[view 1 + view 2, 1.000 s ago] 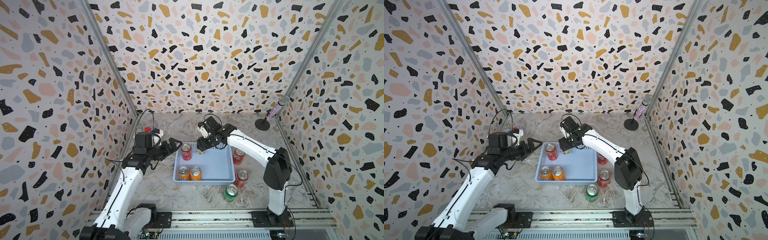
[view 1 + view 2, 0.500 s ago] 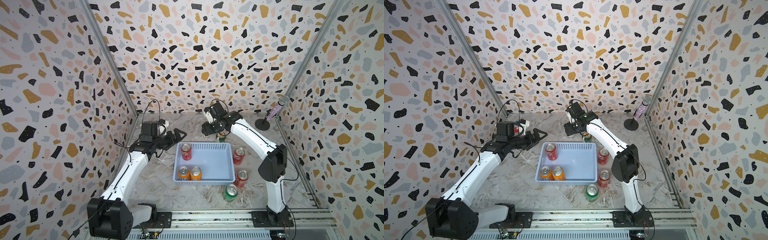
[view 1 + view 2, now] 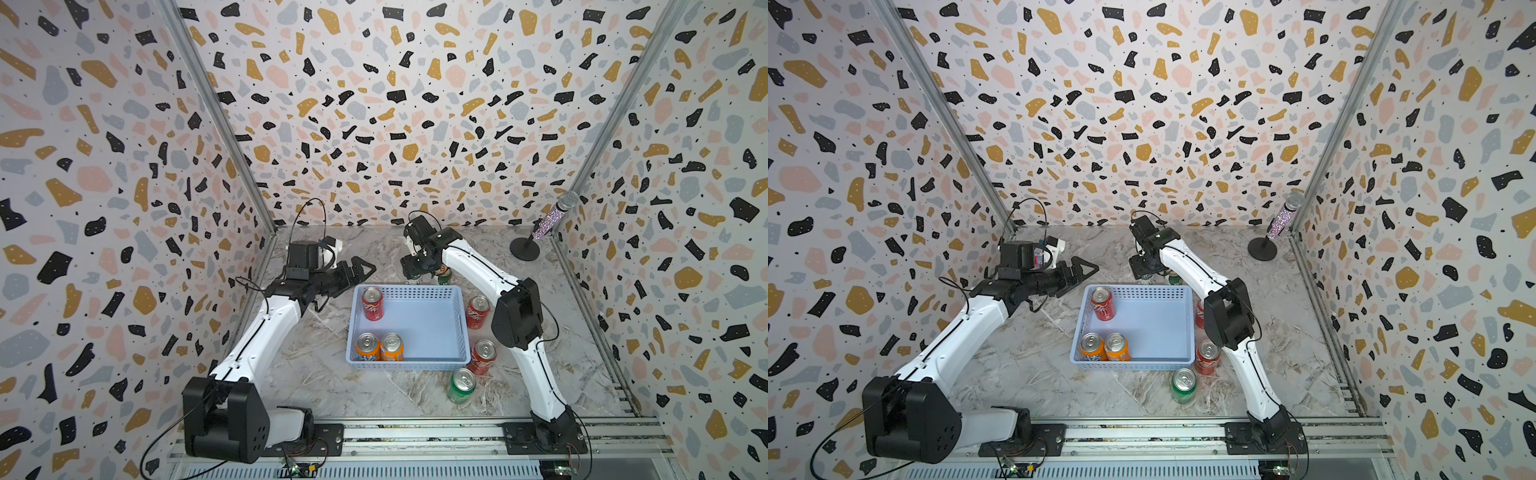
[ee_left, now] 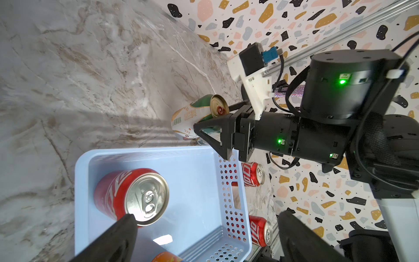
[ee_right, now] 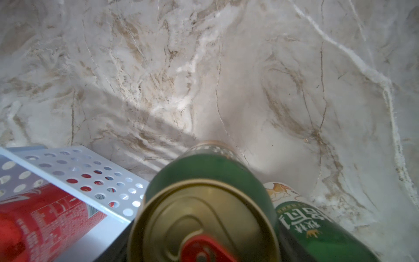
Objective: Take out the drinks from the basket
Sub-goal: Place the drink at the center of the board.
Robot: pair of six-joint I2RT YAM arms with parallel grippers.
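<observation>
- A gold-topped dark green aluminium can [image 5: 204, 204] is clasped by the right gripper [image 3: 417, 272], beside the perforated pale blue plastic basket [image 3: 415, 292].
- The left gripper [image 4: 206, 216] is spread empty near a red can [image 4: 113, 192].

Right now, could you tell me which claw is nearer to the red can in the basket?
Left. The left claw hangs open outside the basket's far corner by the red can; the right claw is behind the far wall, farther along, shut on a dark green can.
</observation>
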